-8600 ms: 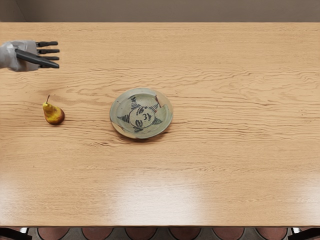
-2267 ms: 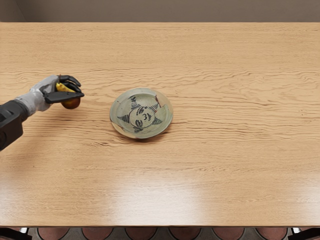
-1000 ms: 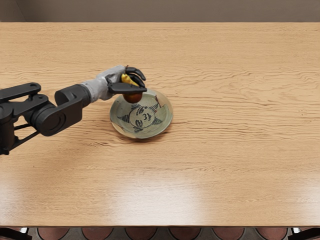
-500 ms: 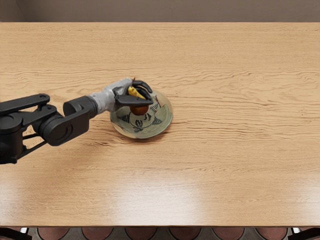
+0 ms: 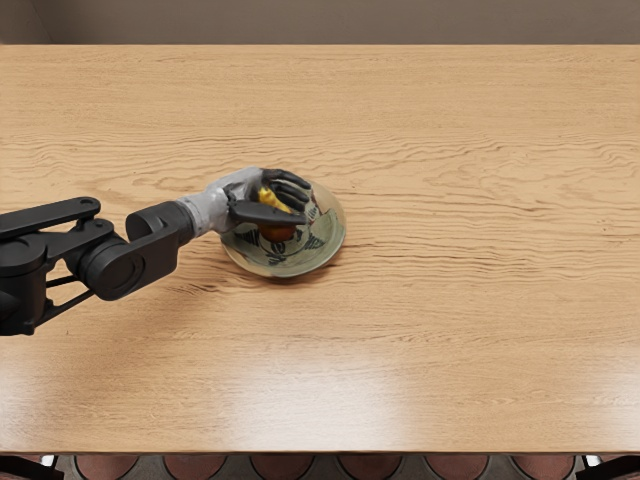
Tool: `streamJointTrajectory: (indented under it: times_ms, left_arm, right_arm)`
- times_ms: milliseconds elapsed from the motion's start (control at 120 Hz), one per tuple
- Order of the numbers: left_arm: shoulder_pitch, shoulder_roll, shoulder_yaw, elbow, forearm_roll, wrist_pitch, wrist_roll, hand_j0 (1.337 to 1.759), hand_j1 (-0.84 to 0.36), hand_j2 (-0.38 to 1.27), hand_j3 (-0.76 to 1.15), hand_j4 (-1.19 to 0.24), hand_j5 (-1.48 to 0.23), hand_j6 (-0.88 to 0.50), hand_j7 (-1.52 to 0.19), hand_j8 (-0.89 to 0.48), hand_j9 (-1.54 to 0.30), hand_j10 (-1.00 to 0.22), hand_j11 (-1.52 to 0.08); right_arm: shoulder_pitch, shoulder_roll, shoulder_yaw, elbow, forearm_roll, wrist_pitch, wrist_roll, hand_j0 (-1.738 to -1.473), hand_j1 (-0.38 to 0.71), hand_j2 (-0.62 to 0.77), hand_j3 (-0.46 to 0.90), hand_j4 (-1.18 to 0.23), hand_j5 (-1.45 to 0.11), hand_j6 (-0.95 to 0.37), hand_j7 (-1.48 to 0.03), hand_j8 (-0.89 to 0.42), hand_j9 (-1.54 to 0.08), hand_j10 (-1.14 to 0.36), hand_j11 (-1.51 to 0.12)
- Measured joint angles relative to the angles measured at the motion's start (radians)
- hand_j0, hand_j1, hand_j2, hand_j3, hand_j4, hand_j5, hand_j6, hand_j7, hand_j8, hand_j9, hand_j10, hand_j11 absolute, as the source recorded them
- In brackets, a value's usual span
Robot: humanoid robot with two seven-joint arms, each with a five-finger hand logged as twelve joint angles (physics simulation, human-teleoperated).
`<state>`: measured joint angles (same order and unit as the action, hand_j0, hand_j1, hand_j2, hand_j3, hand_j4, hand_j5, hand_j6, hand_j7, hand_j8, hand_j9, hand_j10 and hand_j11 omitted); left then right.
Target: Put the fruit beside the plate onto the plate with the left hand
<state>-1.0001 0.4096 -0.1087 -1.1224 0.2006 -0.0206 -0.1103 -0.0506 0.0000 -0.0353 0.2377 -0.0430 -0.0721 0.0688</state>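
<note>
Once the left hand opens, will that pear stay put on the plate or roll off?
Probably stays. The pear is rounded and tapered, so it may tip or rock when the left hand lets go. The plate looks dished with a raised rim, which should catch it. It is held near the plate's middle, so a small roll seems harmless.

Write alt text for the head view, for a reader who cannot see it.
The robot's left hand, reaching in from the left, grips a yellow-red pear over a patterned plate on a wooden table. Whether the pear touches the plate is unclear.
</note>
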Motion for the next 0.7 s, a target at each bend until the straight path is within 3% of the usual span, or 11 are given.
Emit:
streamJointTrajectory:
  times_ms: [367,700]
  left_arm:
    - [-0.014,0.023,-0.024,-0.003,0.002,0.000,0.003,1.658,0.09,0.05,0.00,-0.21,-0.28,-0.21,-0.28,-0.20,-0.28,-0.19,-0.28]
    - [-0.012,0.161,-0.124,-0.120,0.030,-0.001,0.069,1.658,0.24,0.02,0.00,-0.09,-0.12,-0.09,-0.12,-0.09,-0.12,-0.09,-0.12]
  right_arm:
    - [0.000,0.000,0.000,0.000,0.000,0.000,0.000,-1.658,-0.33,0.00,0.00,-0.02,-0.02,-0.02,-0.02,-0.02,-0.02,-0.02,-0.02]
    - [0.000,0.000,0.000,0.000,0.000,0.000,0.000,-1.658,-0.33,0.00,0.00,-0.02,-0.02,-0.02,-0.02,-0.02,-0.02,-0.02,-0.02]
